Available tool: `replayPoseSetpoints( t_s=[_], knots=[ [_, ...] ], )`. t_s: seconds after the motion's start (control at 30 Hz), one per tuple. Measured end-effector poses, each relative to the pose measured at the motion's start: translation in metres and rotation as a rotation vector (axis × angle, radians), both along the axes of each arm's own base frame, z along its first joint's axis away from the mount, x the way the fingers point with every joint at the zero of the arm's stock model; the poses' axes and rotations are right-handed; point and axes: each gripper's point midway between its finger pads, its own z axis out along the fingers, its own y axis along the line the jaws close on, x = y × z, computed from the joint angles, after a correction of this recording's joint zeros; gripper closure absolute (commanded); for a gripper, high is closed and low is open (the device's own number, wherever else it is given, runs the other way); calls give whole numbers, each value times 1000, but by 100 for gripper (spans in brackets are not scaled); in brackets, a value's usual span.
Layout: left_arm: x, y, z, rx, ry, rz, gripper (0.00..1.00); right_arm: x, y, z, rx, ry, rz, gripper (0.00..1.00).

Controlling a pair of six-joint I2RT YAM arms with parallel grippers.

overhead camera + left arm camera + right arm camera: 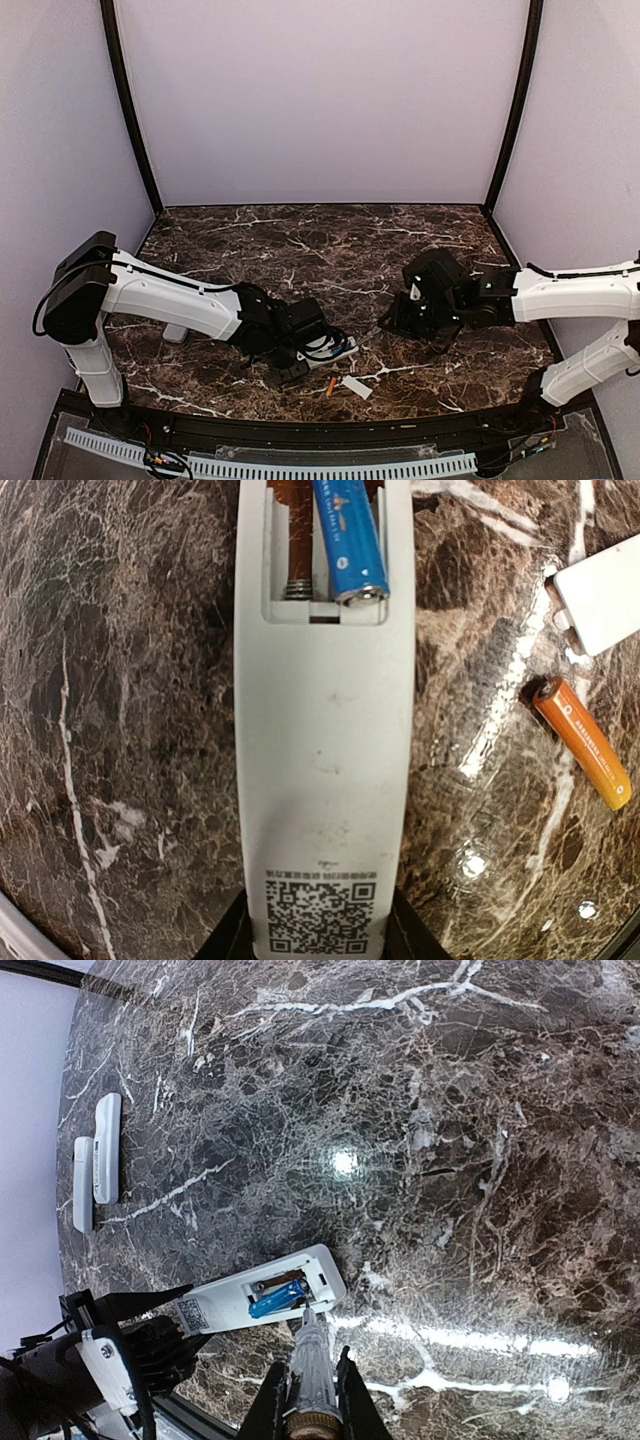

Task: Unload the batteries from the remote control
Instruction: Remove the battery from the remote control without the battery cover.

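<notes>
Ideally, the left end effector [320,932], clamped on the remote control [325,730], holds steady while the closed right end effector [312,1370] pries the blue battery [350,540] up gently.

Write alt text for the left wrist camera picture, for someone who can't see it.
A white remote lies back-up on a brown marble table, its battery bay open with a blue battery inside. An orange battery and a white cover lie loose at the picture's right, and dark fingers clamp the remote's near end.
</notes>
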Motion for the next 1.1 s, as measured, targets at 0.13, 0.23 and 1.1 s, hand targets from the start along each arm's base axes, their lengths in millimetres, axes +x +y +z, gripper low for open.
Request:
replayPoseSetpoints(
  t_s=[0.13,0.23,1.1],
  knots=[
    [0,0,0,0,0,0,82,6,5,-1,-21,-14,13,100],
    [0,0,0,0,0,0,83,7,7,-4,-33,-15,23,100],
    [0,0,0,0,-2,0,83,-1,35,-3,65,-50,133,100]
  ],
)
